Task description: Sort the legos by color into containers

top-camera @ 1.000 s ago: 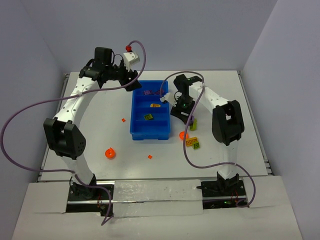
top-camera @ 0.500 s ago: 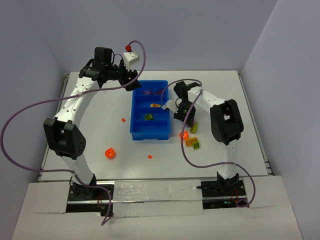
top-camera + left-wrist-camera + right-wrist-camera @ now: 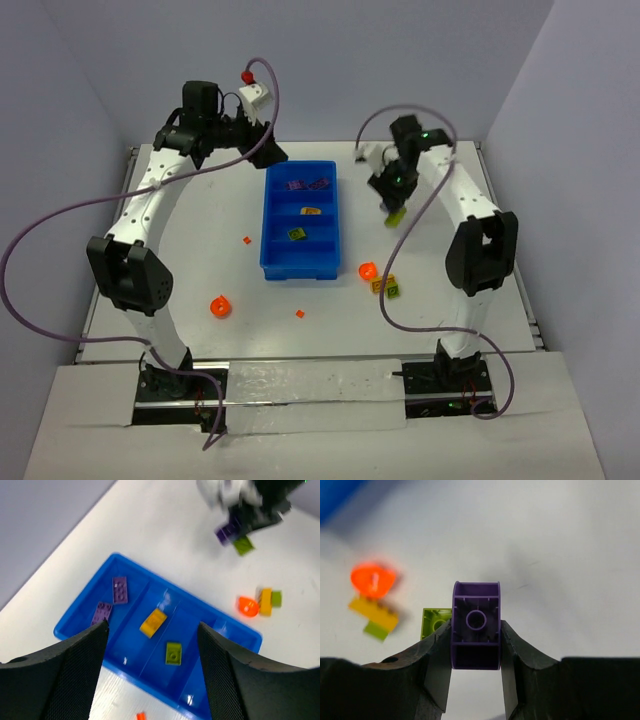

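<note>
The right gripper (image 3: 475, 647) is clamped on a purple lego brick (image 3: 475, 620), above the table to the right of the blue tray (image 3: 300, 272). The brick's hollow underside faces the wrist camera, and its long axis runs along the fingers. The left gripper (image 3: 152, 630) hangs over the tray with its jaws apart.

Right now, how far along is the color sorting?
Done: two purple legos, a yellow lego and a lime lego sit in separate tray compartments. In hand: the right claw grips a purple brick. Remaining: two round orange pieces, a yellow-lime cluster and two orange bits on the table.
</note>
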{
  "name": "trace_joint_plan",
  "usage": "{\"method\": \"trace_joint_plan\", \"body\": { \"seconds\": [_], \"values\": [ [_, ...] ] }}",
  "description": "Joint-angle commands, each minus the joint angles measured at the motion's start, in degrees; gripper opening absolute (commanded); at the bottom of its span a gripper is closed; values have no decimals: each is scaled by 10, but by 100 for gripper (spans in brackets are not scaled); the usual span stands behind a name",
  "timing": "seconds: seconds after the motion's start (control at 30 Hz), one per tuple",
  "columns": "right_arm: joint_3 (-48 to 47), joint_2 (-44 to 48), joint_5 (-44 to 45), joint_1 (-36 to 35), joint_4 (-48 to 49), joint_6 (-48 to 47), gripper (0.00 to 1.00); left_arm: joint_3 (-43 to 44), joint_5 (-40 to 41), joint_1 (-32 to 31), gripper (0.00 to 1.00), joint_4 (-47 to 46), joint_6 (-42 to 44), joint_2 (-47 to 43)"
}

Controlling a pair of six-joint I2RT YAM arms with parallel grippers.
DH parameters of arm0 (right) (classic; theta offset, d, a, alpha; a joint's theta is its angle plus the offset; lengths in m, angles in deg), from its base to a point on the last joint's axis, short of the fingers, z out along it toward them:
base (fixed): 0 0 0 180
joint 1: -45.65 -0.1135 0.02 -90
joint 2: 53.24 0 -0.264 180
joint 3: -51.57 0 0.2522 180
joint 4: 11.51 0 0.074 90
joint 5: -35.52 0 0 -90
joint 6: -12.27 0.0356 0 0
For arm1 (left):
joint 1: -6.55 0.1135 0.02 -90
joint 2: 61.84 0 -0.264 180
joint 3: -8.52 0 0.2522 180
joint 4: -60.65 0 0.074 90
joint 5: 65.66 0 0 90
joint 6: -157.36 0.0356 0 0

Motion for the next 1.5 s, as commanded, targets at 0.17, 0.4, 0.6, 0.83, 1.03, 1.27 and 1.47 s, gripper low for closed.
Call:
{"method": "trace_joint_plan", "body": {
  "seconds": [0.17,0.4,0.6,0.83,1.03,1.27,1.47],
  "values": [
    [-256,-21,-135,-2,95,505,0,-36,-10,-24,80,-163,-163,-35],
    [-226,-30,-196,-3,135,665,0,-80,26,-73,80,-182,-76,-39],
    [-182,-17,-188,5,188,774,0,-8,2,-77,79,-146,-177,14],
    [-159,-8,-172,5,200,796,0,55,13,-93,78,-120,-223,69],
    [-153,0,-179,4,210,791,0,78,-32,-93,78,-113,-239,94],
    [-160,5,-192,-13,216,771,0,70,-58,-94,79,-120,-251,103],
    [-164,3,-197,-19,217,763,0,69,-66,-94,75,-134,-266,114]
  ]
}}
